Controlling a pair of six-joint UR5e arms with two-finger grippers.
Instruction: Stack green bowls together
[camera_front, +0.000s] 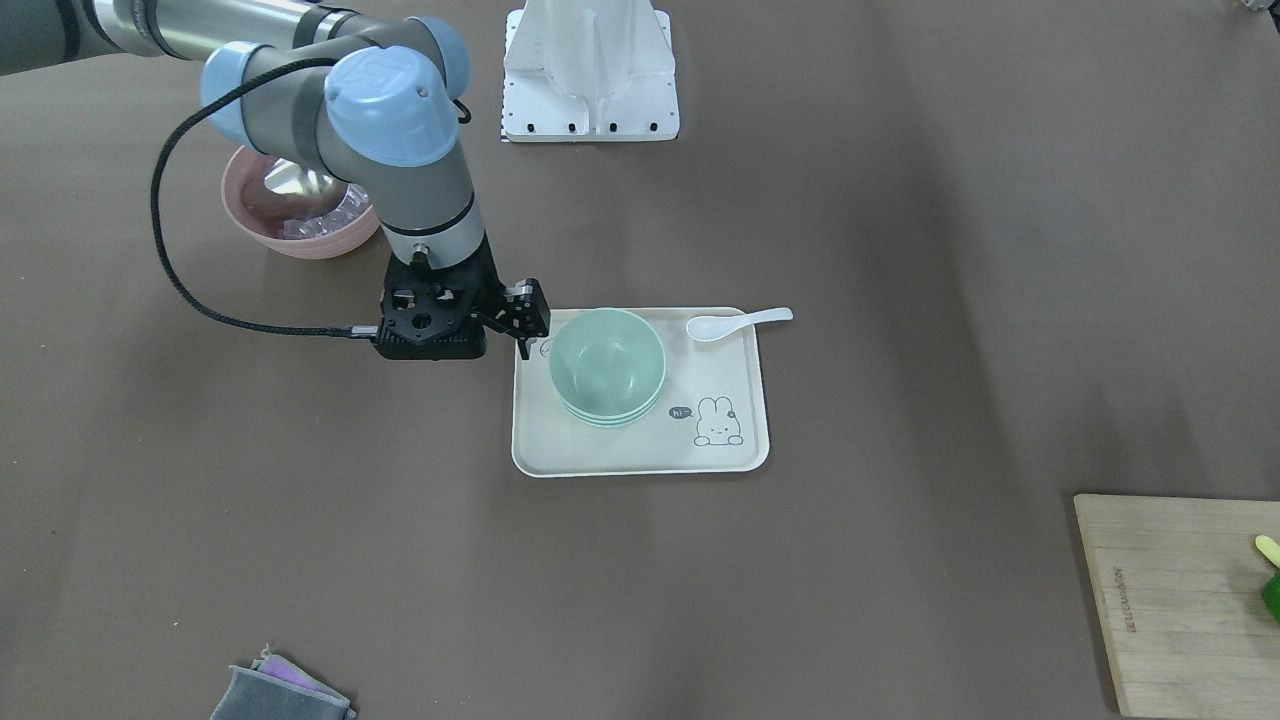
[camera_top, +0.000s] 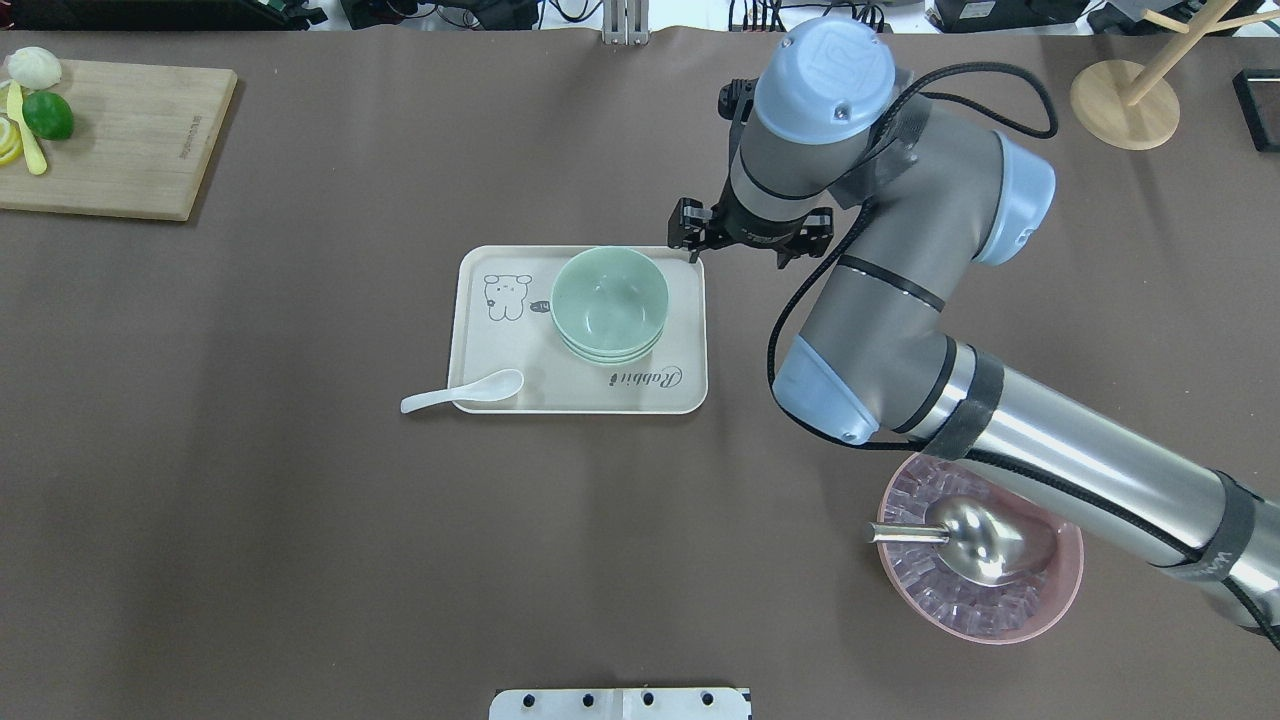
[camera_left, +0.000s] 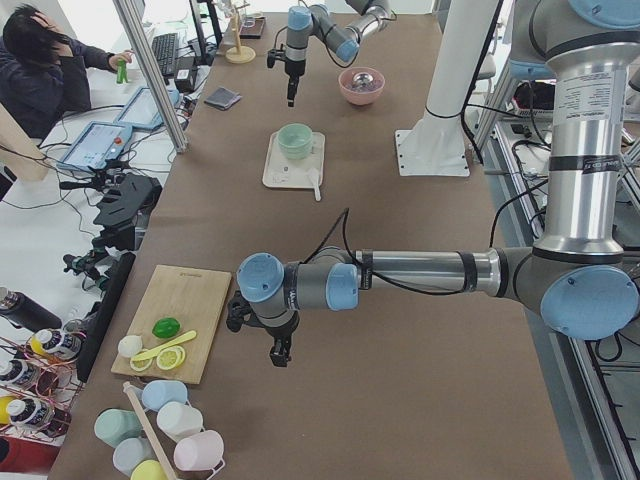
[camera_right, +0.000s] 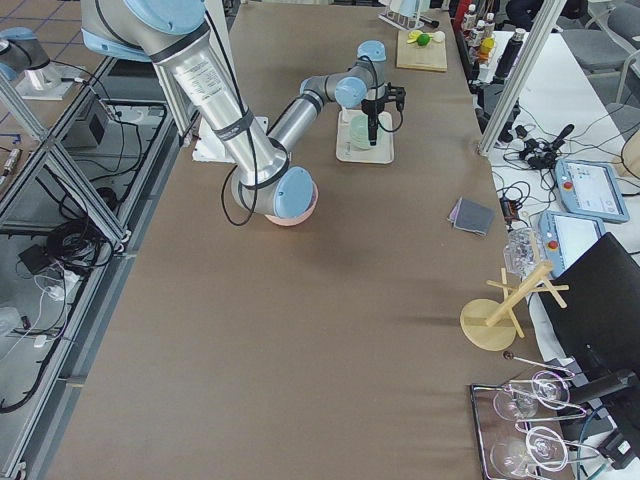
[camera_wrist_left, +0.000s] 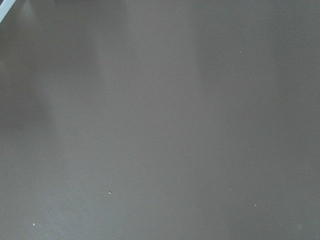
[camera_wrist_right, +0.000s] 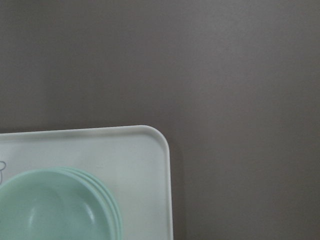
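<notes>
Closest to the robot, the right arm passes low over a pink bowl (camera_top: 1045, 612) of clear cubes in which a metal scoop (camera_top: 985, 540) lies. From there its forearm rises forward to a bent elbow, and the wrist turns straight down. On the rabbit-print tray (camera_top: 500, 350) a white soup spoon (camera_top: 465, 392) rests on the near left corner, its handle poking out over the rim. Behind it the three green bowls (camera_top: 608, 300) sit nested in one stack on the tray's right half. The right gripper (camera_front: 522, 340) hangs fingers-down over the tray's far right corner, just beside the stack and apart from it. The fingers are parted. The left arm stretches level across the table, and the left gripper (camera_left: 280, 355) points down over bare tabletop; it is open too. Beyond it lies a wooden cutting board (camera_top: 130, 150) with a lime (camera_top: 48, 115).
</notes>
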